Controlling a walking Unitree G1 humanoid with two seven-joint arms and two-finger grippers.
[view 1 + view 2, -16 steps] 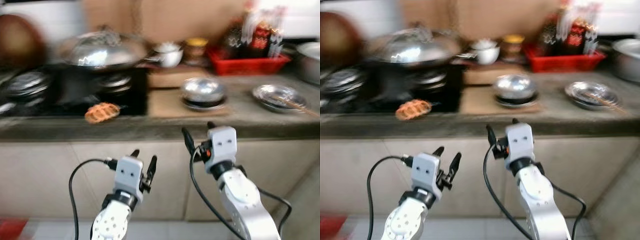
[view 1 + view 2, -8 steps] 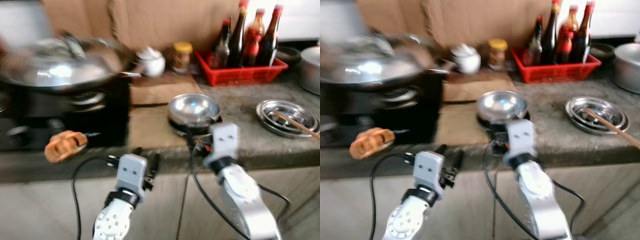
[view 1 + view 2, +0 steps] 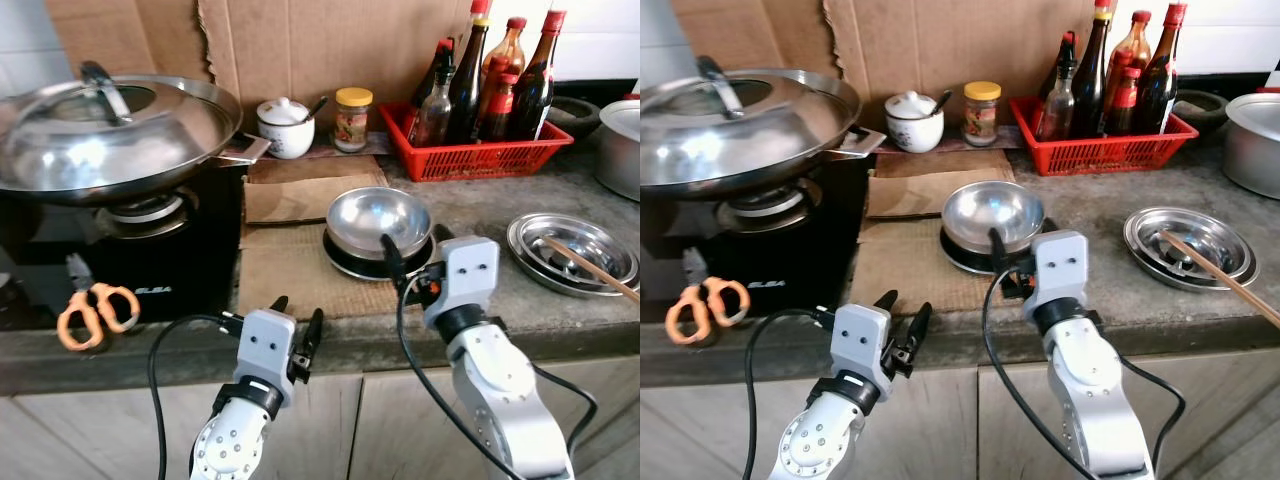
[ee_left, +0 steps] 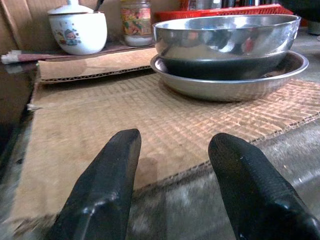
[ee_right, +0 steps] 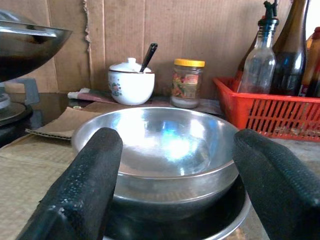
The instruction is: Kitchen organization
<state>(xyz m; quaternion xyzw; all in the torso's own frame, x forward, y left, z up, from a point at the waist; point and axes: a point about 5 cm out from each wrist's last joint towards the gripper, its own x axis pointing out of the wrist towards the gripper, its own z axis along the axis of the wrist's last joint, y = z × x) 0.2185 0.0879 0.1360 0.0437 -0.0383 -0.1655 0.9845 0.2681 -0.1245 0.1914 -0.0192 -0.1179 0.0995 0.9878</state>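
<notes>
1. A steel bowl [image 3: 378, 219] sits in a dark dish on a cardboard mat [image 3: 290, 268].
2. The right gripper [image 5: 172, 187] hovers just before the bowl, fingers spread wide.
3. The left gripper [image 4: 175, 192] waits nearer the counter edge, released, well short of the bowl.

The near rim of the shiny steel bowl [image 3: 378, 218] is covered by the black fingers of the right gripper [image 3: 412, 250]. The dark dish [image 5: 200, 225] beneath the bowl is largely hidden by it. The large lidded steel wok [image 3: 110, 125] is cut off at the left edge, and the grey metal pot [image 3: 622, 140] at the right edge. The labels on the dark sauce bottles [image 3: 490, 75] in the red plastic basket [image 3: 480, 155] are too small to be read. The wooden stick [image 3: 1225, 280] on the far-right steel plates [image 3: 1185, 250] is cut by the edge.
</notes>
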